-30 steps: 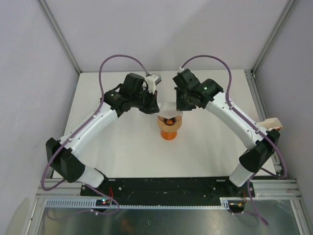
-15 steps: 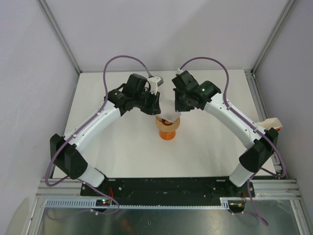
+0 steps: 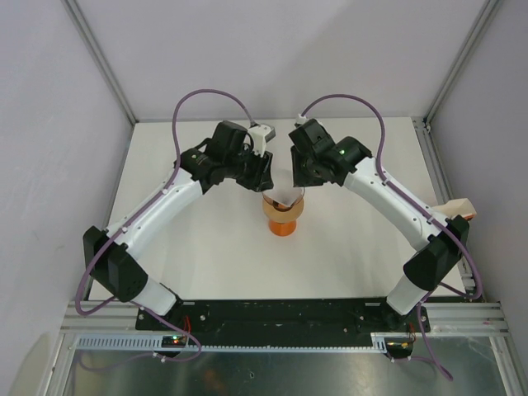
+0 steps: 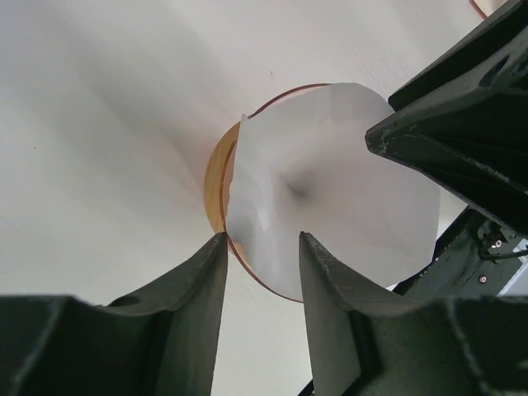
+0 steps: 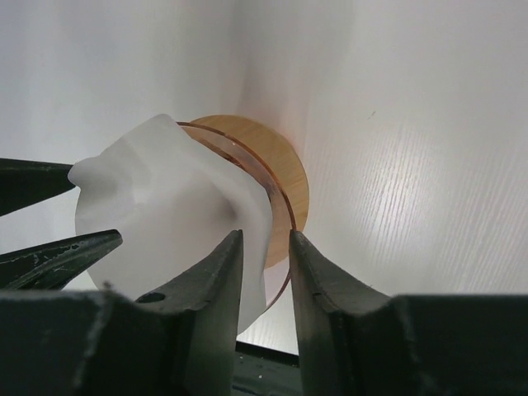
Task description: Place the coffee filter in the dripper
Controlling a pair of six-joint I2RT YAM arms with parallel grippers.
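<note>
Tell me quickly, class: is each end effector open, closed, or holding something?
Left end effector: open, jaws apart at the coffee filter edge, not pinching.
Right end effector: open, gripping nothing.

The top camera looks steeply down from high at the near edge and takes in the whole table (image 3: pixel 206 247). The two wrist cameras sit very near the dripper (image 4: pixel 214 177) and its paper filter (image 4: pixel 330 190), looking from opposite sides. All three views share these two.

white coffee filter (image 4: pixel 330 198), orange dripper (image 4: pixel 214 186), white table (image 3: pixel 214 247)
</note>
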